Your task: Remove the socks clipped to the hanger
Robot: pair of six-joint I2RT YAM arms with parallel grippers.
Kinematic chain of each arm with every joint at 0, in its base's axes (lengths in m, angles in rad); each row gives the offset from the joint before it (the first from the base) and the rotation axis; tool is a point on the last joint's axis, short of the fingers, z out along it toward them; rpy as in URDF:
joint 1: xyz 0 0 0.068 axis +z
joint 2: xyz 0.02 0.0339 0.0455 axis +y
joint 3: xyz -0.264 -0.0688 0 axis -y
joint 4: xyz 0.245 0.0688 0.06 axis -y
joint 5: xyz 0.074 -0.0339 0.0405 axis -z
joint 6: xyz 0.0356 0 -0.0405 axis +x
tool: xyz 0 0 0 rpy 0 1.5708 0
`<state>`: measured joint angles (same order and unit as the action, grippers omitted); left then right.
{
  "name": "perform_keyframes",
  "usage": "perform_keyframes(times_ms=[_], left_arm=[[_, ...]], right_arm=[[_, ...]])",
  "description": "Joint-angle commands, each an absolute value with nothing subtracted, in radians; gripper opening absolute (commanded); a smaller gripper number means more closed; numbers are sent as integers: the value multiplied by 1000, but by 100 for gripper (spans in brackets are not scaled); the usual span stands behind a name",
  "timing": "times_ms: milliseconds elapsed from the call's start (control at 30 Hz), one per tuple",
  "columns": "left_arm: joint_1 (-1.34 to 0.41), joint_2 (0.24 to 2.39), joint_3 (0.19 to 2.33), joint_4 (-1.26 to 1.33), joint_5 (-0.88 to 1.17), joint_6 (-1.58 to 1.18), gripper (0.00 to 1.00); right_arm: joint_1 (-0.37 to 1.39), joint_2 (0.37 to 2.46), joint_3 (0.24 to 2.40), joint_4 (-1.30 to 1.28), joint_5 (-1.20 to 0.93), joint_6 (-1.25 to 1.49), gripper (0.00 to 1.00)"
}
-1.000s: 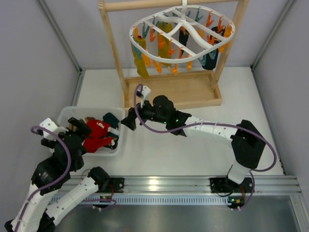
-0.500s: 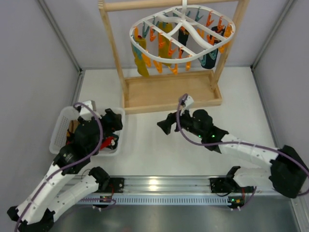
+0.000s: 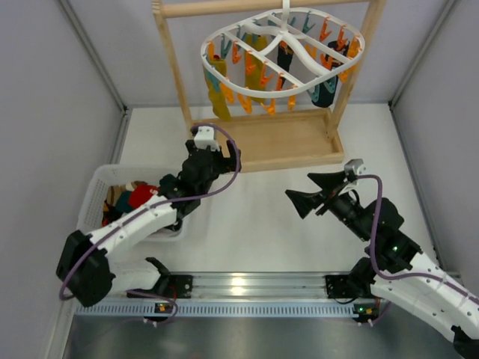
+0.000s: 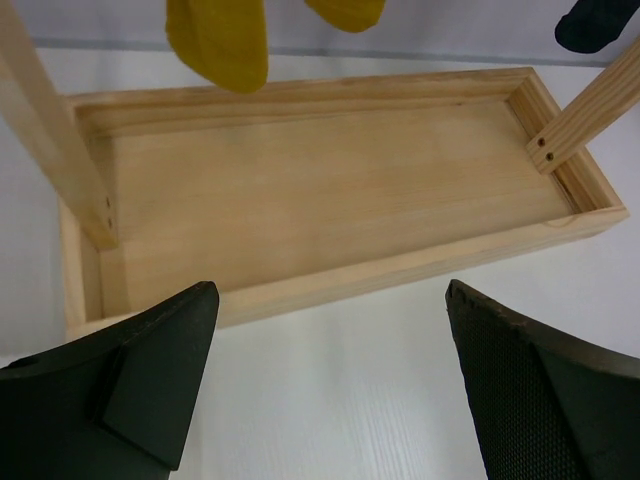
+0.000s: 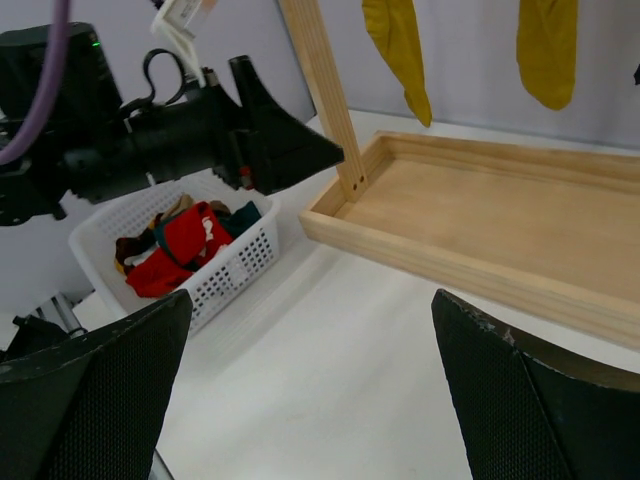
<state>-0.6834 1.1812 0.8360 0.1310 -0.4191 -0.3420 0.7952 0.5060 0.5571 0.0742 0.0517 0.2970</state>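
Left gripper [image 4: 330,295] and right gripper [image 3: 299,187] are both hovering with jaws wide and empty, the left facing the wooden rack [image 4: 320,190], the right over the table [image 3: 247,224]. Mustard and dark socks [image 3: 218,97] are hanging clipped to the hanger [image 3: 287,34]; red ones are lying in the white basket [image 3: 97,187]

Two pincers [image 4: 330,300] [image 3: 307,191], one hanger [image 3: 285,28], one wooden rack [image 3: 262,142], one basket [image 3: 93,196]

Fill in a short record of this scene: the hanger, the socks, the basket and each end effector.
hanger: white oval frame, hung from wooden rack
socks on hanger: mustard-yellow socks and dark socks, clipped
basket: white, holds red sock and others
left end effector: open, empty, facing rack's tray
right end effector: open, empty, above table
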Motion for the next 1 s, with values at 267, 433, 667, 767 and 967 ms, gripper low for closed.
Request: perform_keyframes(times_ms=[267,433,667,767,967], left_arm=[[-558,1624,1048,624,-394,-183,99],[-514,1836,1178,702,-434,-141,99],[-477,2031,1382,715,-497,-29,99],[-465,2081,1430,732,-537,-9,99],[-446,2148,1529,736,-532,40,94]], right_arm=[[779,341,543,-117,71,259,99],[781,339,529,-114,28,264,100],[781,394,508,-74,-101,245,99],[781,426,505,-49,-150,244,100],[781,494,477,21,-176,229,99]])
